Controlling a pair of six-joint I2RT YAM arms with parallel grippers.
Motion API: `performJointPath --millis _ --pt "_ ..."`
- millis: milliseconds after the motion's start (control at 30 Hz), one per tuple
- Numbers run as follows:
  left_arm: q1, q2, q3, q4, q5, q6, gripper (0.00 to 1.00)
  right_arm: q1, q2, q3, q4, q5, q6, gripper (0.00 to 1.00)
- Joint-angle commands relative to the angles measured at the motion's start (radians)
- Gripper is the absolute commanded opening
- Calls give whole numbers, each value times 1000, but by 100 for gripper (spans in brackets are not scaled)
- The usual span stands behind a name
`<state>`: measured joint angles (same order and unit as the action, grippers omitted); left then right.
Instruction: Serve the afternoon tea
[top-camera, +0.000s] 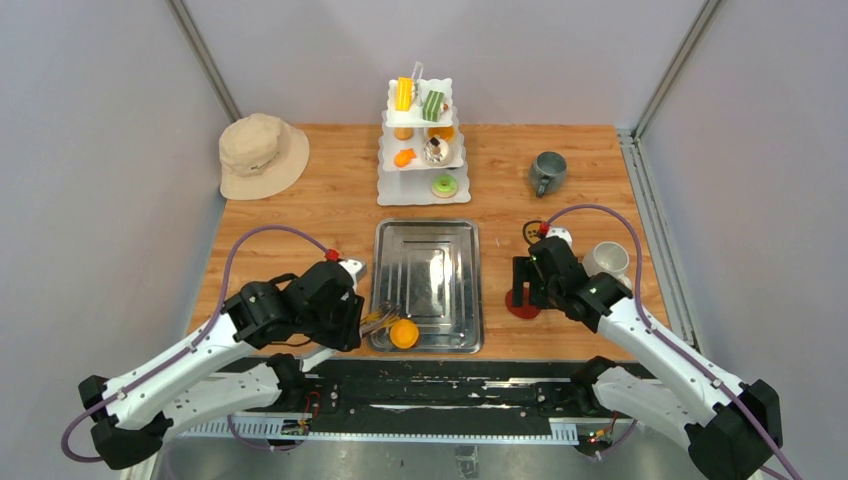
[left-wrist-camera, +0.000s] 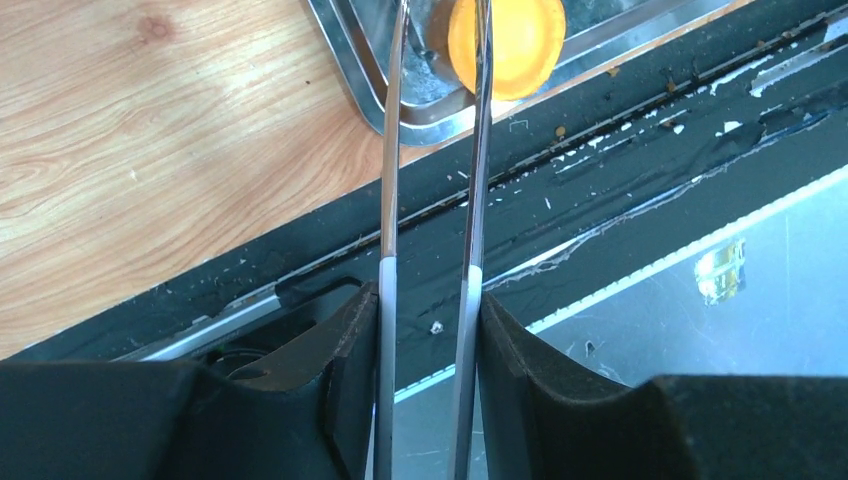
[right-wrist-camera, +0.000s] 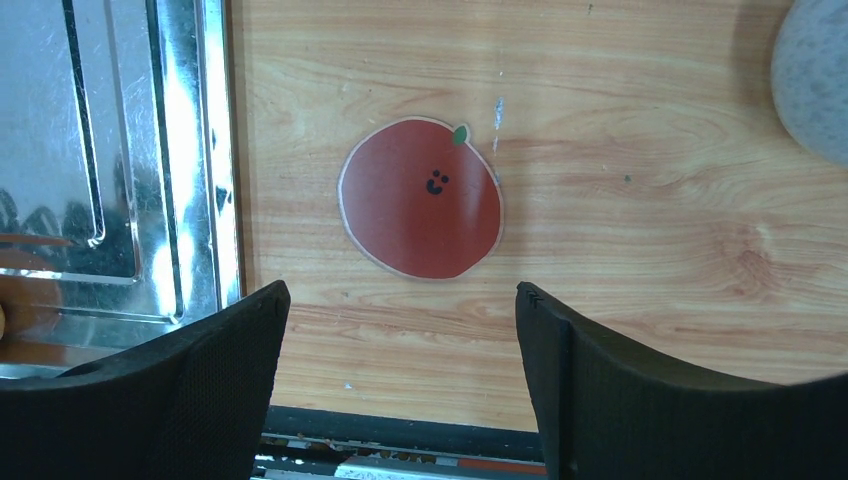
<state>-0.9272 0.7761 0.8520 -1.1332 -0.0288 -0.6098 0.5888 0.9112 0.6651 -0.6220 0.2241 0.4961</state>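
Observation:
My left gripper (top-camera: 352, 325) is shut on a pair of steel tongs (left-wrist-camera: 388, 200), one arm pressed by each finger. The tongs reach an orange round pastry (top-camera: 404, 333) in the near corner of the steel tray (top-camera: 425, 225). In the left wrist view the pastry (left-wrist-camera: 510, 45) lies under the right tong arm, and the tong tips are out of view. My right gripper (right-wrist-camera: 400, 300) is open and empty above a red apple-shaped coaster (right-wrist-camera: 420, 198). A white mug (top-camera: 606, 260) stands to its right and a grey mug (top-camera: 548, 172) further back. Several pastries sit on a white three-tier stand (top-camera: 421, 195).
A beige bucket hat (top-camera: 262, 155) lies at the back left. The tray's right rim (right-wrist-camera: 215, 150) is just left of the coaster. The black rail (left-wrist-camera: 620, 150) runs along the table's near edge. Grey walls close in the sides and back.

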Motion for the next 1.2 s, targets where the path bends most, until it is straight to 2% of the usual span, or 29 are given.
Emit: performJointPath --millis 0,267,433,533,567,600,700,733,900,1000,1100,1167 --pt "-9 -12 13 -13 59 31 41 8 4 32 18 -18 -19 82" --pt "-9 11 -10 -12 73 54 42 8 14 23 31 -26 -18 82" --pt "-9 55 -39 4 160 79 42 7 23 20 39 -32 -17 82" --pt "-9 82 -57 25 162 88 41 8 25 22 42 -35 -17 82" --pt "-9 88 -52 30 154 88 40 8 23 24 42 -37 -18 82" --pt "-9 91 -44 31 141 86 34 7 22 23 40 -37 -17 82" --pt "-8 82 -2 33 102 80 6 8 15 19 41 -37 -15 82" --pt "-7 74 14 34 93 76 1 8 14 17 41 -36 -16 82" --pt "-5 60 71 62 75 60 0 7 14 13 41 -34 -13 82" --pt "23 91 107 106 14 30 0 7 3 13 39 -30 -8 82" --pt "118 136 123 205 -30 -12 0 8 -19 10 31 -19 -2 82" --pt "205 154 96 329 8 -46 0 7 -36 10 19 -9 -1 82"
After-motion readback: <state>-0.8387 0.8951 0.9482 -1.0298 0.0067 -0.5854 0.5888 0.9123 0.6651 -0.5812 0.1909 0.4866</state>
